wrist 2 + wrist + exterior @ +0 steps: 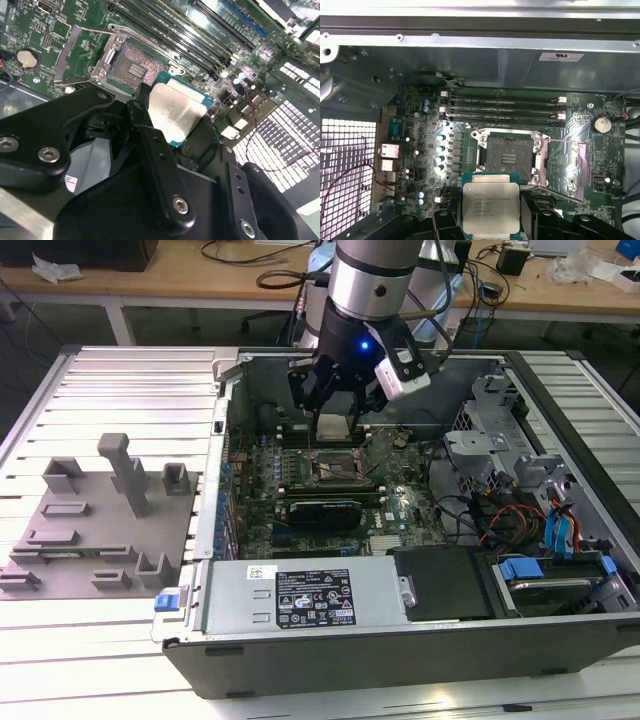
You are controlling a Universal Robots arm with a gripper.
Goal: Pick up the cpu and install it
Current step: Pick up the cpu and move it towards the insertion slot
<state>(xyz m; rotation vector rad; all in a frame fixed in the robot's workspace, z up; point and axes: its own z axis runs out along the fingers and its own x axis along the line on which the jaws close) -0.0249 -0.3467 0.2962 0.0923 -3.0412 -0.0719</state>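
Cpu (491, 205), a silvery-grey square chip with a teal-green rim, hangs clamped between the fingers of the black claw (491, 219). Below the claw lies the open silvery metal socket frame (509, 157) on the green motherboard (417, 145), inside the grey metal computer case (330, 660).

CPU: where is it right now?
In the exterior view, the cpu is clamped in the gripper inside the open computer case, above the motherboard near the empty socket. In both wrist views it is not yet seated.
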